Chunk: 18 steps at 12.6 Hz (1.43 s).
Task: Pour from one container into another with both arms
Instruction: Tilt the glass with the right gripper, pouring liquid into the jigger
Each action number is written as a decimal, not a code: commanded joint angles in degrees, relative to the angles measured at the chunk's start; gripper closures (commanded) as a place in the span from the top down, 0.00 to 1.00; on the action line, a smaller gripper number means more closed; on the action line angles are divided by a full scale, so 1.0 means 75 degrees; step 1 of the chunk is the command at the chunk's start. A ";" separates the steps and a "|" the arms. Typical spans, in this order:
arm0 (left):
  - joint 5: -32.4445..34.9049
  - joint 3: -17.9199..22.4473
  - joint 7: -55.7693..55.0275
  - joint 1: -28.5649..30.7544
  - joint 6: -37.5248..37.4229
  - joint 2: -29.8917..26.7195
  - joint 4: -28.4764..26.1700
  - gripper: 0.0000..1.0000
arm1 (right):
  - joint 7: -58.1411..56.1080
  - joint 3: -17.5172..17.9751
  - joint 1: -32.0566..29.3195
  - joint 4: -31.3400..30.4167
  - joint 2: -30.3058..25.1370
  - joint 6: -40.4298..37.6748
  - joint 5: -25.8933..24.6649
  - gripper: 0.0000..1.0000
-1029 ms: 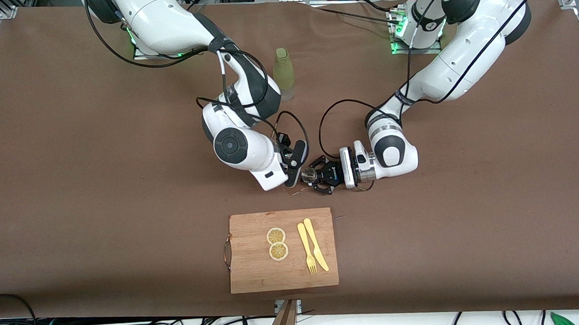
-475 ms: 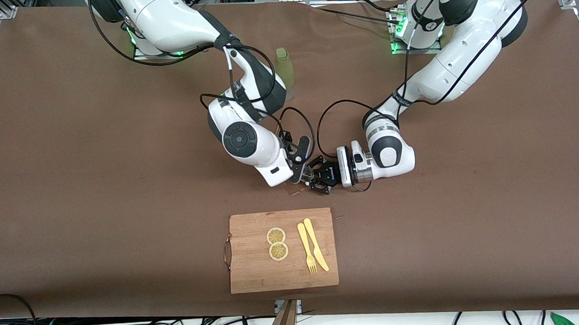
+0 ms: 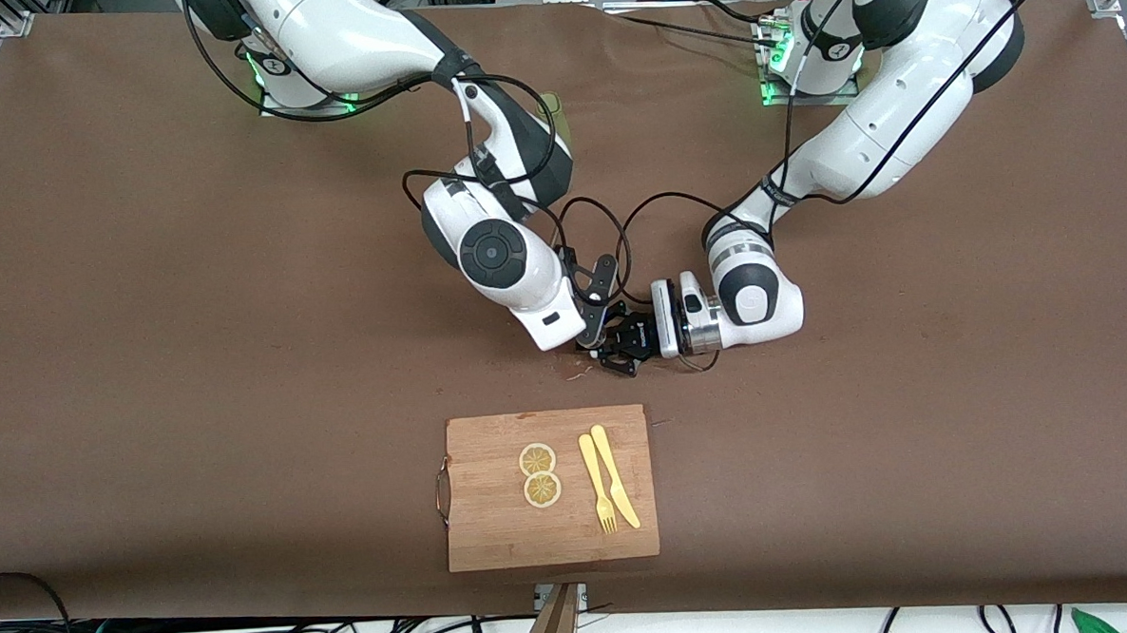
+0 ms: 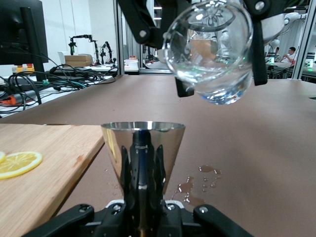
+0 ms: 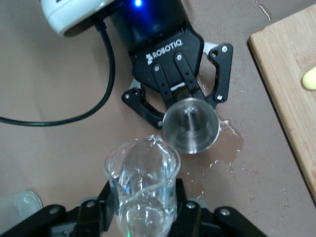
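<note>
My left gripper [image 3: 620,339] is shut on a cone-shaped metal cup [image 4: 143,142], held upright just above the brown table. The cup's round mouth [image 5: 190,124] faces up in the right wrist view, with the left gripper [image 5: 183,101] clamped on its base. My right gripper [image 3: 592,329] is shut on a clear glass beaker [image 5: 142,180] with a little water in it. The beaker [image 4: 210,49] hangs tilted above the cup, its lip close to the cup's rim. In the front view both vessels are hidden under the two hands.
Spilled water [image 5: 229,145] wets the table [image 3: 145,325] beside the cup. A wooden cutting board [image 3: 497,533] with two lemon slices [image 3: 539,474], a yellow fork and a knife [image 3: 609,490] lies nearer the camera. A green bottle [image 3: 558,114] stands partly hidden by the right arm.
The right arm has moved slightly toward the left arm's end, keeping the beaker near the cup. The left gripper has edged slightly toward it. Both hands now overlap.
</note>
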 commanded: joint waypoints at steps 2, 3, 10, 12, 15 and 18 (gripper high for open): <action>-0.0346 -0.0133 0.0443 -0.0085 0.0110 0.0131 0.0195 0.00 | 0.0145 -0.0054 0.0058 0.0061 -0.0035 0.0033 -0.0134 0.14; -0.0346 -0.0133 0.0443 -0.0085 0.0110 0.0131 0.0195 0.00 | 0.0145 -0.0054 0.0069 0.0061 -0.0034 0.0045 -0.0168 0.14; -0.0346 -0.0157 0.0455 -0.0096 0.0098 0.0143 0.0195 0.00 | 0.0238 -0.0042 0.0081 0.0061 -0.0034 0.0208 -0.0227 0.14; -0.0346 -0.0168 0.0583 -0.0096 0.0086 0.0155 0.0195 0.00 | 0.0565 -0.0054 0.0209 0.0061 -0.0034 0.0279 -0.0553 0.14; -0.0346 -0.0168 0.0607 -0.0096 0.0039 0.0190 0.0195 0.00 | 0.0520 -0.0042 0.0198 0.0061 -0.0034 0.0361 -0.0637 0.15; -0.0346 -0.0180 0.0619 -0.0096 0.0039 0.0190 0.0195 0.00 | 0.0461 -0.0054 0.0128 0.0061 -0.0034 0.0291 -0.0626 0.15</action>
